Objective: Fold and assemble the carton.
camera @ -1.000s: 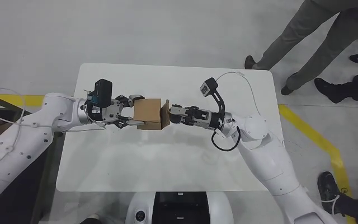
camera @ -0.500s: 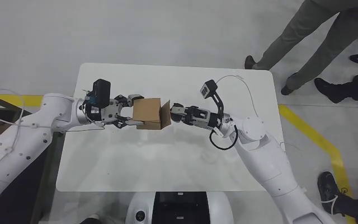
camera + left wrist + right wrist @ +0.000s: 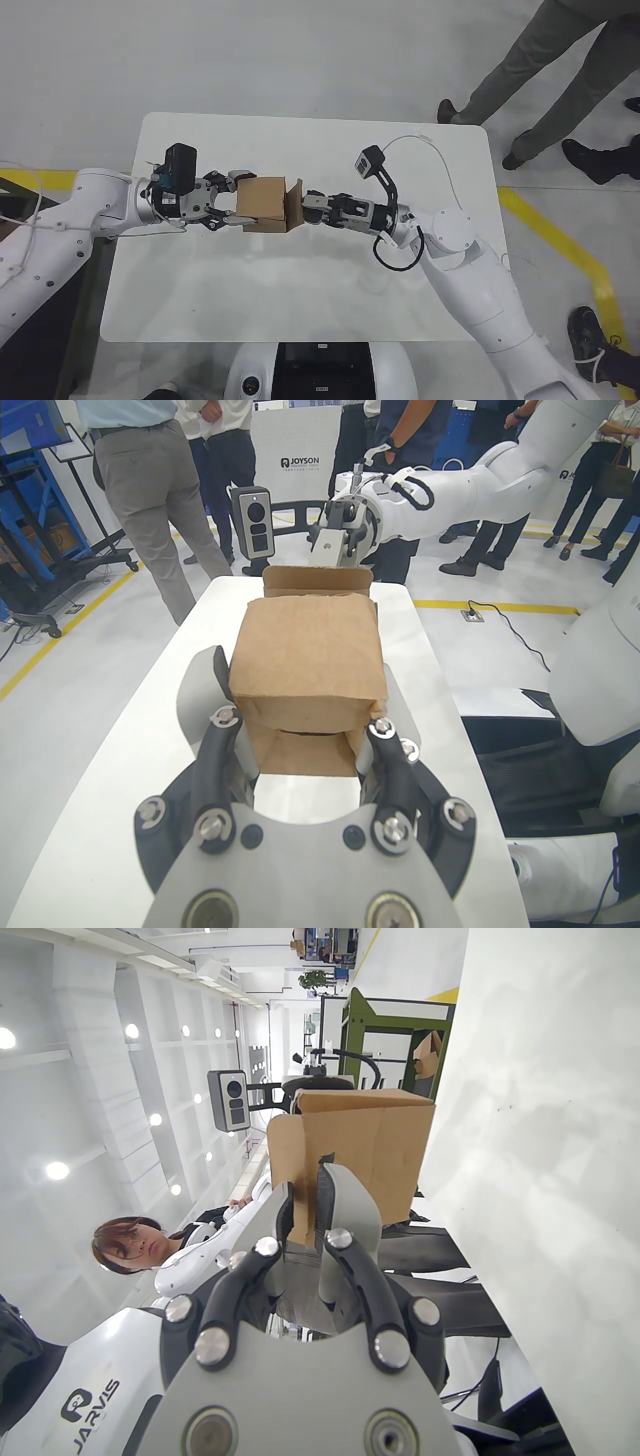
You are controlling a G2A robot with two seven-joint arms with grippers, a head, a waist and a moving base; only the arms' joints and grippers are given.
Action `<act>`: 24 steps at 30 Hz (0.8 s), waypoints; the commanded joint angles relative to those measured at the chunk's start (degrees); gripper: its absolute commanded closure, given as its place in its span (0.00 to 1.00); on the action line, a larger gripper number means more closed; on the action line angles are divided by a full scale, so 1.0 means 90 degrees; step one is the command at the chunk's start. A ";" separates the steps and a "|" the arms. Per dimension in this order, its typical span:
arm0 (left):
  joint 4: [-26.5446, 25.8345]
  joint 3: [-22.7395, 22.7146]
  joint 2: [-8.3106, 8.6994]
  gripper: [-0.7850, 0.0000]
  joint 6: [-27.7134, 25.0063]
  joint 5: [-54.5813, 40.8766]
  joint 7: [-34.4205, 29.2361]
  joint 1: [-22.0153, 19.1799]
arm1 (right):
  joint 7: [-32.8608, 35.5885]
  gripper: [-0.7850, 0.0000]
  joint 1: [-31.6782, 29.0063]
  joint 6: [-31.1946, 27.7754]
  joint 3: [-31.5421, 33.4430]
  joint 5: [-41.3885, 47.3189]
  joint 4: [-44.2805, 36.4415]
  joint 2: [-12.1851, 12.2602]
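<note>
1. The carton (image 3: 265, 203) sits over the middle of the table (image 3: 300, 290), between the two arms. Its underside is clear of the surface.
2. The left gripper (image 3: 300, 720) straddles the carton's left end, with one finger pressed on the near wall and one on the far wall. I judge this grip serves to brace the body square while the other end is worked.
3. The right gripper (image 3: 305, 1198) is nearly shut, its fingertips against the outer face of the flap (image 3: 285, 1148) at the carton's right end, with no cardboard pinched between the pads. The flap stands out from the body and is not yet folded in. Pushing on its outer face should let me swing it about its crease.
4. Contents: the left end is open under the top panel. The interior visible through that opening shows bare cardboard only.
</note>
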 commanded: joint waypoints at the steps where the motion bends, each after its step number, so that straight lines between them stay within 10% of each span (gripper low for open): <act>1: -0.0002 -0.0017 -0.0003 0.66 0.0000 0.0004 0.0005 0.0017 | -0.0005 0.86 -0.0001 0.0013 -0.0005 -0.0016 0.0001 0.0002; 24: -0.0044 -0.0147 -0.0046 0.66 0.0000 -0.0015 -0.0188 0.0079 | -0.0142 0.90 0.0086 0.0076 -0.0076 -0.0355 0.0011 0.0014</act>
